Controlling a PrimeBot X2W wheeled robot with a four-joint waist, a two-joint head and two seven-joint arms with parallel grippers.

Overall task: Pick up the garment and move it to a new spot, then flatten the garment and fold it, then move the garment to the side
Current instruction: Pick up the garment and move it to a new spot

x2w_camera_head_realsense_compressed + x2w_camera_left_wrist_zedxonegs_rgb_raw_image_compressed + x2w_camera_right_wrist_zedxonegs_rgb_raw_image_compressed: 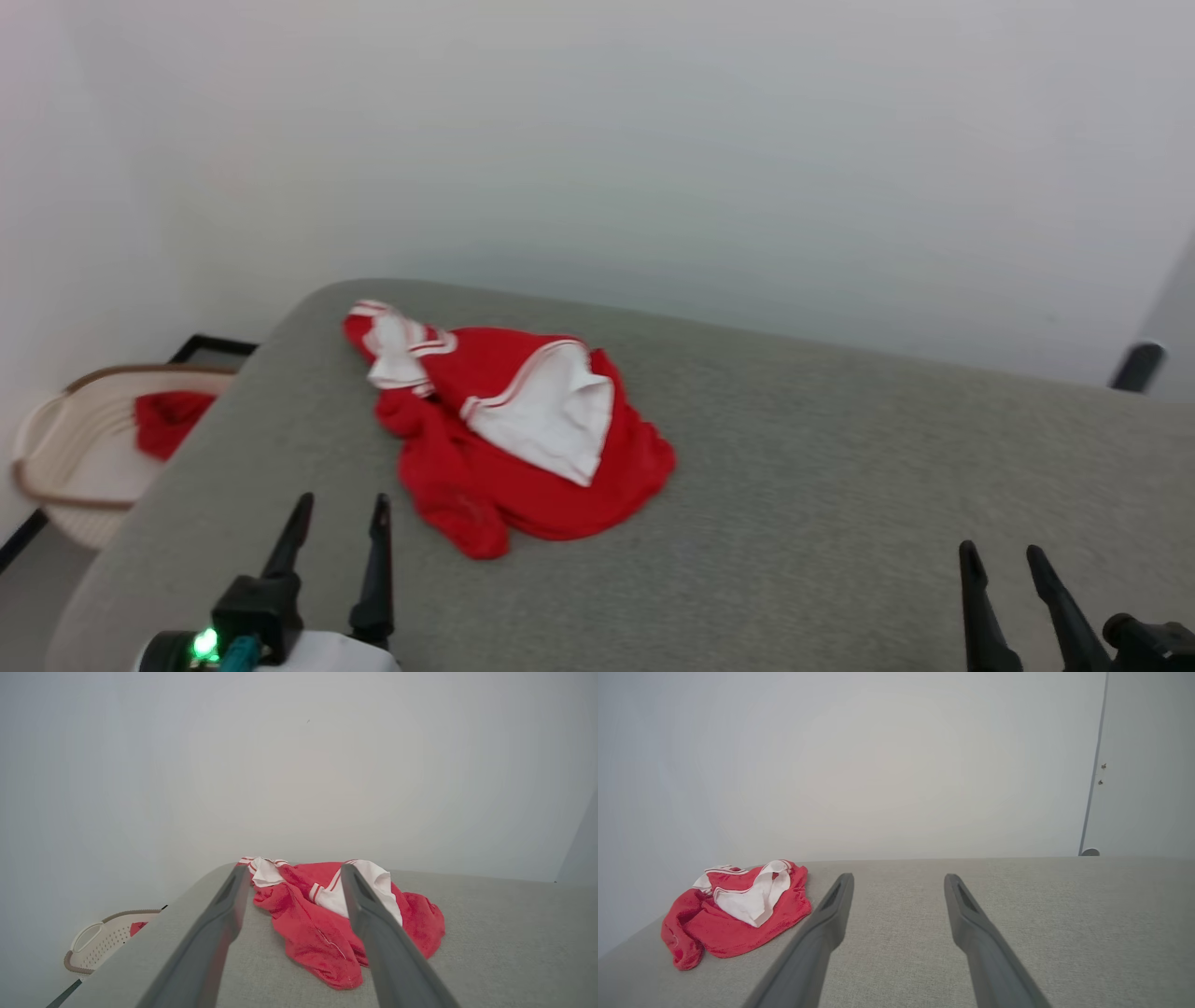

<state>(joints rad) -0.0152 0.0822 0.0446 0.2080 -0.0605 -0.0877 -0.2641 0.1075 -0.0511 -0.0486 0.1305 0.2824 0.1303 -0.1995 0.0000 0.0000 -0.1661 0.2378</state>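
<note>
red jersey garment point(523, 439) lies crumpled on the grey fabric surface point(840, 485), toward its far left corner — bunched, not flat. one white sleeve with red-and-white striped trim faces up in the middle of the heap. a second white piece with the same trim sticks out at the far left end. print is lost in the folds, can't read it.

left gripper point(343, 502) is at the lower left of the head view. both dark fingers are spread apart with nothing between them and no contact with the cloth. it sits on the near side of the garment, with the heap's near hem close to its right finger. in the left wrist view the fingers frame the heap, which lies ahead of the tips.

right gripper point(1003, 551) is at the lower right, fingers likewise parted and empty, over bare grey surface, well apart from the garment. the right wrist view has the garment off to the left of its fingers.

cream basket point(75, 457) with a brown rim sits on the floor past the left edge of the surface, with a small plain red cloth point(168, 420) inside. white wall point(653, 140) behind. green light point(203, 642) is lit on the left wrist housing. small dark object point(1137, 366) at the far right past the surface — cannot tell what it is.
</note>
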